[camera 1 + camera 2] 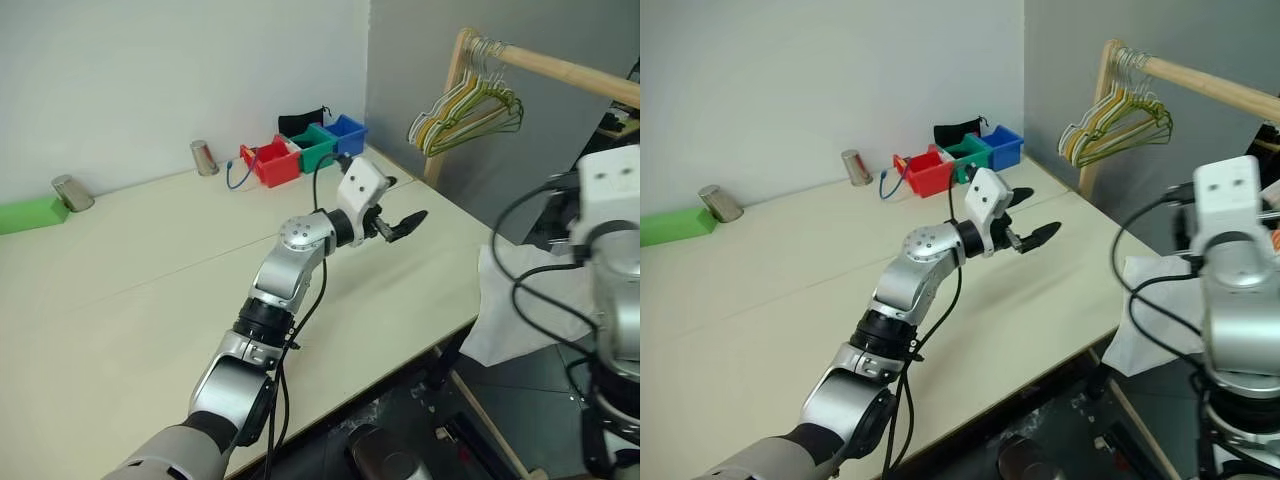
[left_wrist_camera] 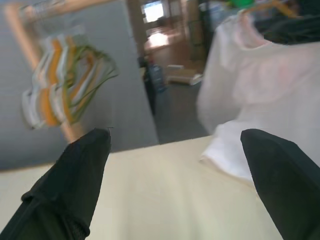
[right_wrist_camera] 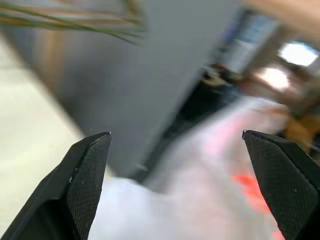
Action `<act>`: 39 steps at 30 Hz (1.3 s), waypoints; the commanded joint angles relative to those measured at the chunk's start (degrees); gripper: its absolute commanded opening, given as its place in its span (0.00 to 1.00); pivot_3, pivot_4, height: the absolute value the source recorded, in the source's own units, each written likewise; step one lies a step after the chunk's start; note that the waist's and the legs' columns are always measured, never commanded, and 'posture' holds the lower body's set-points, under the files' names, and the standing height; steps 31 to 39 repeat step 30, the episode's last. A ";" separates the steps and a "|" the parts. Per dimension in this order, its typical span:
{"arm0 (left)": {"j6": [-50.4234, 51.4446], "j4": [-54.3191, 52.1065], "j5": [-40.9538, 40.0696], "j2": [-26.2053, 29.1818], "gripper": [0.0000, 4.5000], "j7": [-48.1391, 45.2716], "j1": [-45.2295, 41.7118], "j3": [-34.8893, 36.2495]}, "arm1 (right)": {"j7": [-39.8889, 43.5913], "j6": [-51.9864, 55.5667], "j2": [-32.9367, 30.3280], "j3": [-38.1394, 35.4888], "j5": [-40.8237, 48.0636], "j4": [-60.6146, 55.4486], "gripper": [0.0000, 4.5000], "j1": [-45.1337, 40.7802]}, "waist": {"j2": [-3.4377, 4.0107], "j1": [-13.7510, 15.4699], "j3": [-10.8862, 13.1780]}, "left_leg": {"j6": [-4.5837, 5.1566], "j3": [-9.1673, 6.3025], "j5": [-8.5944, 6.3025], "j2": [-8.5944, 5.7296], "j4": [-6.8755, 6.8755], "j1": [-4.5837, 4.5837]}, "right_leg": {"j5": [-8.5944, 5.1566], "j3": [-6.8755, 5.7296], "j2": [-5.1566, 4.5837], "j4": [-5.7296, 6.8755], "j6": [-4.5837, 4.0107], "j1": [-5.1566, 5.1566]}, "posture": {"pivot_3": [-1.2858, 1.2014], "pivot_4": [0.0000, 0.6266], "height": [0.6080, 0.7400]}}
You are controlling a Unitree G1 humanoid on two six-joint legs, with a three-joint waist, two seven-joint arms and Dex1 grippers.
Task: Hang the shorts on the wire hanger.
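Note:
The white shorts (image 1: pixel 520 300) hang from a hanger at the table's right edge, below my right arm; the right wrist view shows a red mark (image 3: pixel 250 187) on the fabric. Over the table (image 1: pixel 130 300), my left gripper (image 1: pixel 1032 215) is open and empty, pointing toward the shorts (image 2: pixel 250 100) from a short way off. My right gripper (image 3: pixel 176 135) is also open, with the white fabric just beyond its fingertips and nothing between them. I can make out wire hangers at the back right.
A bunch of pale green, yellow and white hangers (image 1: pixel 470 110) hangs from a wooden rail (image 1: pixel 570 68) at the back right. Red (image 1: pixel 275 162), green (image 1: pixel 315 148) and blue (image 1: pixel 347 133) bins, two metal cups (image 1: pixel 205 157) (image 1: pixel 70 192) and a green block (image 1: pixel 30 214) line the table's far side.

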 commanded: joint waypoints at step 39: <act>21.78 -33.51 3.04 3.65 1.00 34.36 32.92 21.37 | -0.28 -46.61 31.46 12.20 2.54 48.52 0.99 -6.84 | -0.59 27.23 -0.27 | -0.05 -0.34 0.01 0.01 0.15 -0.19 | 0.38 -0.21 -0.07 0.08 -0.24 -0.38 | 0.57 0.07 1.00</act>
